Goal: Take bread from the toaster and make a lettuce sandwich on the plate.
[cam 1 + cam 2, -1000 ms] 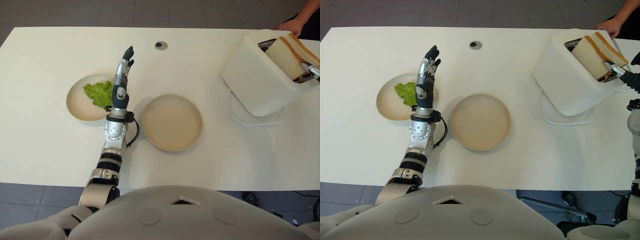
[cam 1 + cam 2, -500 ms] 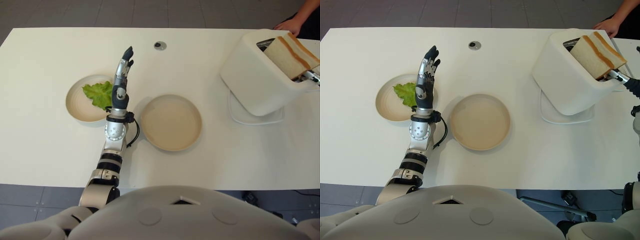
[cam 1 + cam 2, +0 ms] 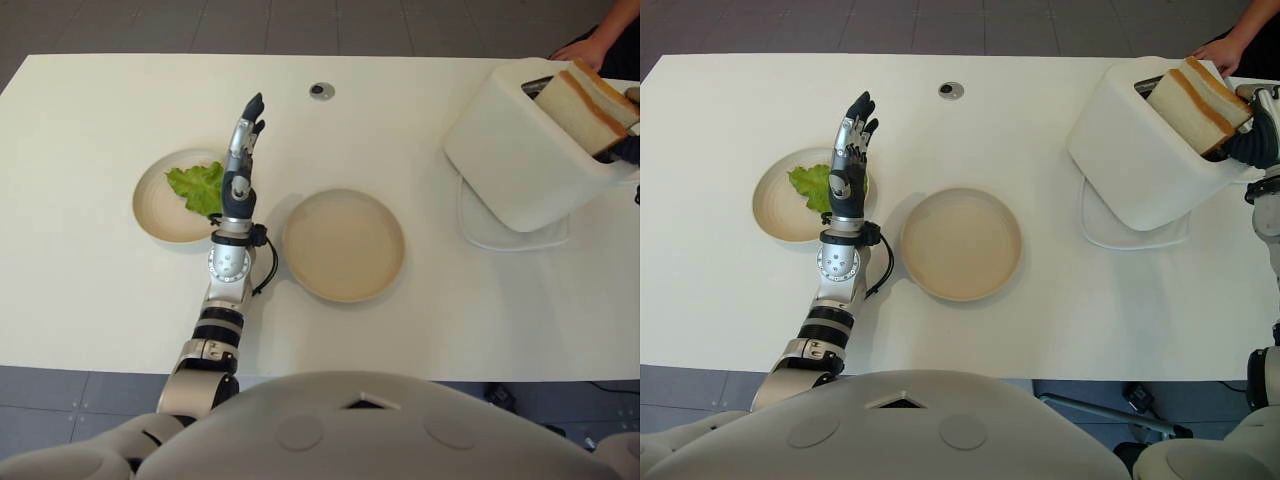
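The bread [image 3: 1195, 100] sticks out of the tilted toaster [image 3: 1140, 150]. The right eye view gives the right hand [image 3: 1252, 140] against it, its grip not clear. The left hand [image 3: 240, 165] has fingers straight, holding nothing, beside the lettuce [image 3: 197, 187].

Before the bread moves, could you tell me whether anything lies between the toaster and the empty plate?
Nothing visible does: bare table separates the toaster holding the bread from the empty plate. The left hand stands beyond the plate, off that path.
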